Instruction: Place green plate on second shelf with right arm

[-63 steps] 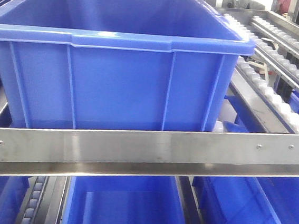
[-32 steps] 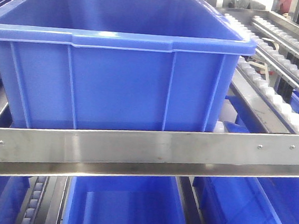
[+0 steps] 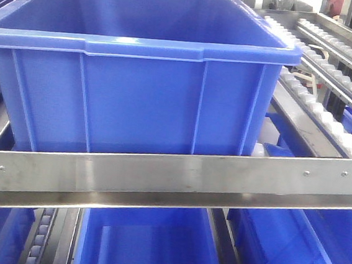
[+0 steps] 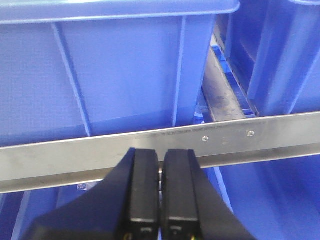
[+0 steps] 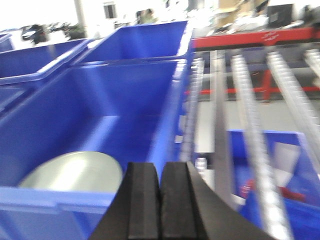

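Sage-green, round matte plate (image 5: pixel 75 172) lies in the blue plastic bin's (image 5: pixel 150 100) near-right corner, ungrasped. Our right end effector (image 5: pixel 160 200) hovers closed above the near rim; the left end effector (image 4: pixel 160 192) is closed too. We should open wide, then descend onto the plate's rim.

Even bright overhead light, soft glare streaks along the steel rail (image 3: pixel 171 178), blown-out white background and motion blur in the right wrist view, front view sharp
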Action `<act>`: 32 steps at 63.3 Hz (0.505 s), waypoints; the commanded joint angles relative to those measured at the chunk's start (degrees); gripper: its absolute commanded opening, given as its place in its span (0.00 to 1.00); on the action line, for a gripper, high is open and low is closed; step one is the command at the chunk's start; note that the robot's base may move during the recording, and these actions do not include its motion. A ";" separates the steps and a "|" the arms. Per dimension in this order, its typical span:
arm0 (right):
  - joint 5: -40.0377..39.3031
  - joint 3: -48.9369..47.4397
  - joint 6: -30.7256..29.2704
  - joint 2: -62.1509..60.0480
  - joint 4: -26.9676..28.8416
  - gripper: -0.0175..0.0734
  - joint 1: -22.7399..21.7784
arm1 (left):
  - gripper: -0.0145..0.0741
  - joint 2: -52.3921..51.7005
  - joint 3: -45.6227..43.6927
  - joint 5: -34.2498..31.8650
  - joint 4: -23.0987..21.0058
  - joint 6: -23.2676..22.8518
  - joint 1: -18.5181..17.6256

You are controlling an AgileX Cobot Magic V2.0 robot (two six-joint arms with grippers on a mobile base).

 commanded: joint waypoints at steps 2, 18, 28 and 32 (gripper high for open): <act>-3.94 4.25 -0.30 -5.41 -0.52 0.25 -4.28 | 0.30 -1.28 2.40 -3.50 0.05 -0.28 -0.25; -0.02 17.45 -0.04 -21.88 -0.52 0.25 -12.38 | 0.30 -1.28 2.40 -3.50 0.05 -0.28 -0.25; 1.92 22.74 -0.04 -30.70 -0.52 0.25 -15.16 | 0.30 -1.28 2.40 -3.50 0.05 -0.28 -0.25; 3.03 23.57 -0.04 -32.88 -0.47 0.25 -16.14 | 0.30 -1.28 2.40 -3.50 0.05 -0.28 -0.25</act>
